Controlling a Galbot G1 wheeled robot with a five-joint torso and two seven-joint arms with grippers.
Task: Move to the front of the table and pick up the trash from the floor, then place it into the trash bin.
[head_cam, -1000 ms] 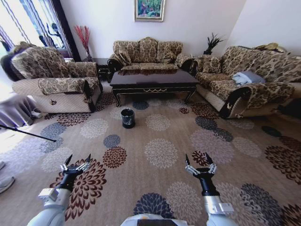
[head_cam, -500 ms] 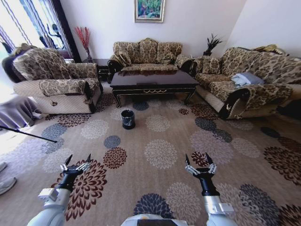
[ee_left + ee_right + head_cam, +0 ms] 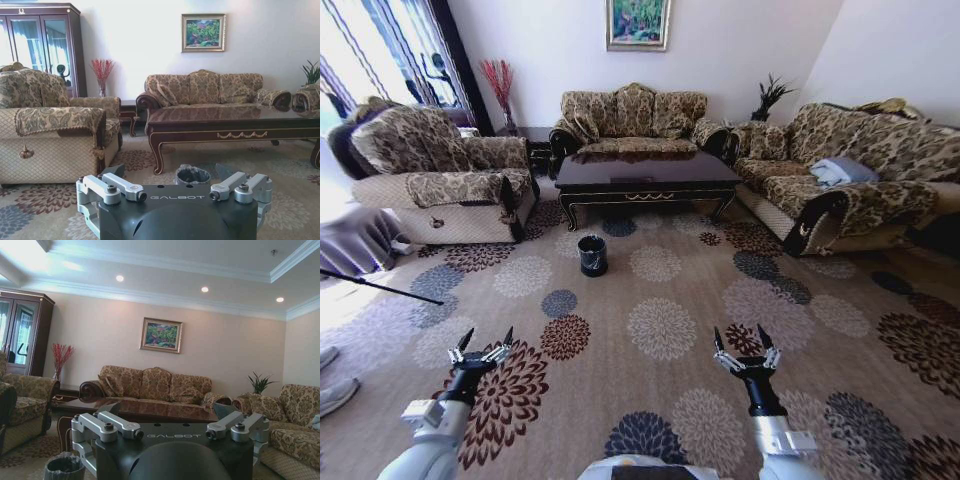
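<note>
The robot stands on a flowered carpet (image 3: 660, 330) in a sitting room, well back from the table (image 3: 645, 178). The long dark table with gold scrollwork on its front sits ahead, in front of a patterned sofa (image 3: 632, 118) against the far wall. The trash bin (image 3: 592, 253), small, round and black with a shiny liner, stands on the carpet just in front of the table, towards its left end and apart from it. In the left wrist view the bin (image 3: 193, 175) shows just above the gripper body, with the table (image 3: 235, 127) behind it. In the right wrist view the bin (image 3: 63, 467) sits low at the edge, near a table leg.

No bottle, paper or crushed item can be made out on the carpet from here.

Both arms are held low and forward over the carpet. The left gripper (image 3: 480, 347) has its fingers spread apart and holds nothing. The right gripper (image 3: 744, 345) is likewise spread wide and empty. An armchair (image 3: 435, 175) stands to the left of the table and a second sofa (image 3: 850, 175) to the right.
</note>
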